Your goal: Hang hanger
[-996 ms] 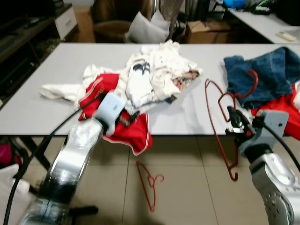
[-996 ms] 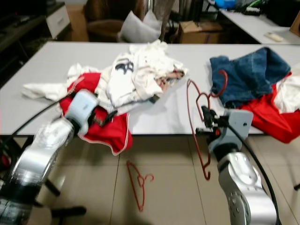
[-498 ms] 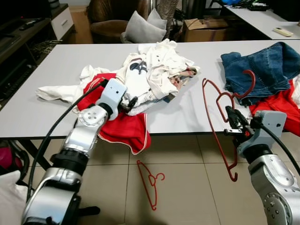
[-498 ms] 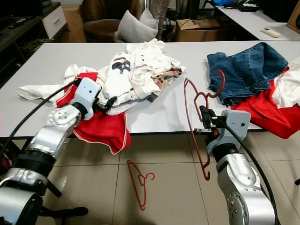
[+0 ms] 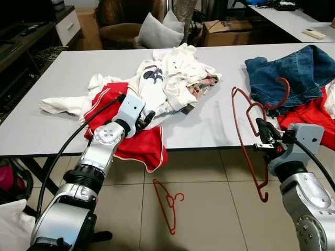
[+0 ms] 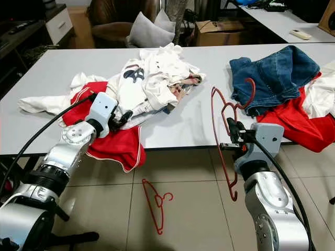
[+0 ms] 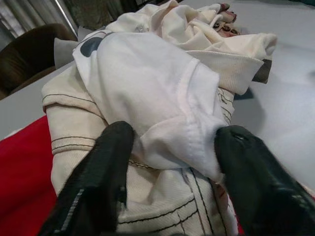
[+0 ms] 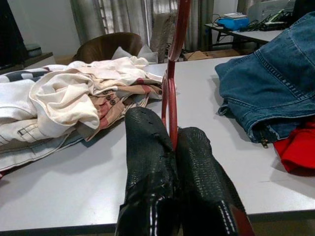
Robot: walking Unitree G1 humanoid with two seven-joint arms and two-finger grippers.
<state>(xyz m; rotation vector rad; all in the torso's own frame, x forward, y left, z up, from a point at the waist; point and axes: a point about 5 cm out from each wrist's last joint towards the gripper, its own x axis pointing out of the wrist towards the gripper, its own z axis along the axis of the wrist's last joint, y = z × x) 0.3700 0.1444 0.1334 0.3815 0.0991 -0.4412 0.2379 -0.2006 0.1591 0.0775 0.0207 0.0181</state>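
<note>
The right gripper (image 8: 170, 147) has its jaws pressed together on the thin red bar of the red hanger (image 5: 250, 133), which it holds upright at the near right edge of the bench (image 5: 63, 78). The hanger's hook curls up over the blue jeans (image 5: 293, 76), while its lower end hangs below the bench edge, above the tiled floor (image 5: 209, 209). Red cloth (image 5: 309, 112) lies beside the jeans, at the right end of the bench.

The left gripper (image 7: 170, 147) holds its jaws wide, one black finger (image 7: 106, 167) on each side of a fold of the white garments (image 5: 167, 83); the fingers press against the cloth. This gripper sits at the near edge of the heap, where the white pile overlaps a red garment (image 5: 133, 149) that droops over the near edge of the bench. A white sleeve (image 5: 63, 103) stretches out to the left of the heap.

A second red hanger (image 5: 166, 204) lies flat on the floor, near the bench and between the two arms. Far behind the bench stand a brown armchair (image 5: 123, 29) with a grey cushion (image 5: 156, 34) and a cardboard box (image 5: 230, 31).
</note>
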